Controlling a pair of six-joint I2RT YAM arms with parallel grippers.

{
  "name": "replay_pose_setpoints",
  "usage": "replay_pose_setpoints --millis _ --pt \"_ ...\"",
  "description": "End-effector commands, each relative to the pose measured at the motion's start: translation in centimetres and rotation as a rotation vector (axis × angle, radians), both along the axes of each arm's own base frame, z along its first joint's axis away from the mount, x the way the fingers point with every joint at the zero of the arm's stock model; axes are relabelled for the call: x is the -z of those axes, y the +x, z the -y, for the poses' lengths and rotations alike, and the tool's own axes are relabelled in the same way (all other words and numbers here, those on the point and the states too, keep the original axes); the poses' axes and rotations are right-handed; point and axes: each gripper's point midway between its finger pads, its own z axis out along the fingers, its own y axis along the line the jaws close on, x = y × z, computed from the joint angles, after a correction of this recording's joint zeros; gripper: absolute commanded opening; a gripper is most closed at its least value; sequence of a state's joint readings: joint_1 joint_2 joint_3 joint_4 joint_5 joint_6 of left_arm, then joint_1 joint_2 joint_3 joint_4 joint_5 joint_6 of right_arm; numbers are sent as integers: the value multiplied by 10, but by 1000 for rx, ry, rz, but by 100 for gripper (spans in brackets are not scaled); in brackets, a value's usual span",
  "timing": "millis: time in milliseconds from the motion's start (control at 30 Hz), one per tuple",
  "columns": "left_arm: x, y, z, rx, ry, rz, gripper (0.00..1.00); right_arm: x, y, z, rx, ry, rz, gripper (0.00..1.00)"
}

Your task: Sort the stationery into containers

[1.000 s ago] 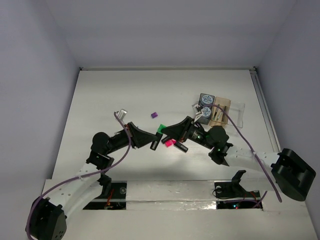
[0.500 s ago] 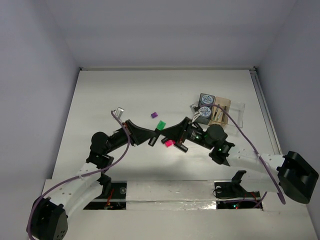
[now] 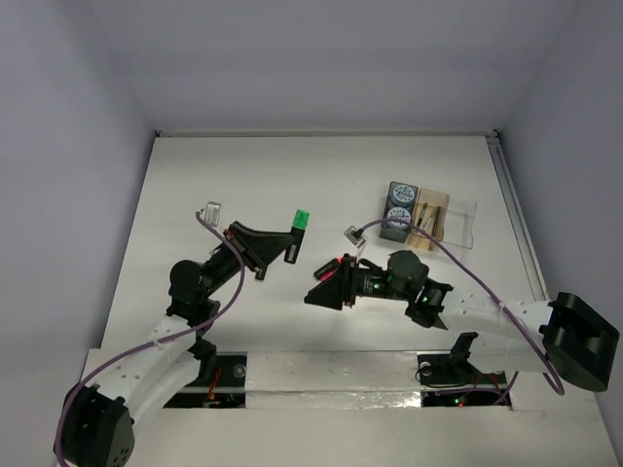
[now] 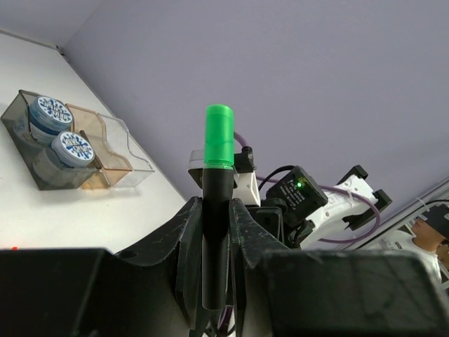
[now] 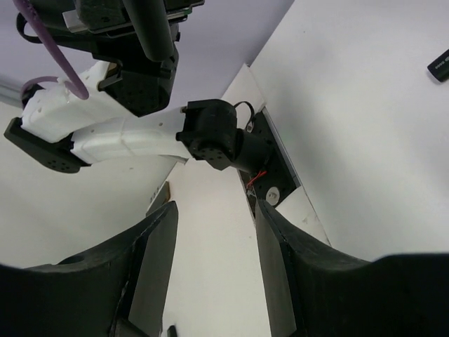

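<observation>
Two end effectors hang over the table (image 3: 243, 175) near its middle, tips turned toward each other and a little apart.

The left end effector (image 3: 286, 247) is clamped tight on the green-capped highlighter (image 3: 299, 229). Its fingers (image 4: 188, 239) press the black body from both sides, low down on the barrel. The upper barrel and the whole green cap (image 4: 218, 137) stick out past the fingertips. From above, the highlighter's long axis runs from the near side toward the far edge, leaning slightly right, with the cap at the far end. In the left wrist view it lies in line with the fingers, cap leading, set against the wall rather than the table.

The right end effector (image 3: 316, 295) hangs well above the table and points left. Its fingers (image 5: 151, 267) stand parted, and only bare table shows in the gap. A short black piece (image 5: 438, 64) lies on the table at the edge of that view. I cannot tell what it is.

Off to the right, the dark grey holder (image 3: 392, 233) has two round blue-and-white pieces (image 3: 401, 192) in it. Touching its right side is the clear box (image 3: 465, 222) with its tan insert (image 3: 431, 212).
</observation>
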State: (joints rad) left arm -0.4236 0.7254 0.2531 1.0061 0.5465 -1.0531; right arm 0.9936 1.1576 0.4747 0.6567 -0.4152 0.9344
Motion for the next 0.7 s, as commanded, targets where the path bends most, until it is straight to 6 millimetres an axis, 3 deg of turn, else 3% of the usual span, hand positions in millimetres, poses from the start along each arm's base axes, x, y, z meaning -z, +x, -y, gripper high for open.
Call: replay_pose_setpoints --millis 0,233,467,667 --pt "-26 -9 -2 17 -47 87 0 -22 13 7 48 52 89 55" --pt "-9 -14 2 67 -29 41 0 -72 42 22 171 106 246 55" --pt "-1 -20 4 104 -36 24 0 -93 64 14 222 120 297 54" --pt "4 -24 5 117 -33 13 0 -94 79 3 234 107 290 54"
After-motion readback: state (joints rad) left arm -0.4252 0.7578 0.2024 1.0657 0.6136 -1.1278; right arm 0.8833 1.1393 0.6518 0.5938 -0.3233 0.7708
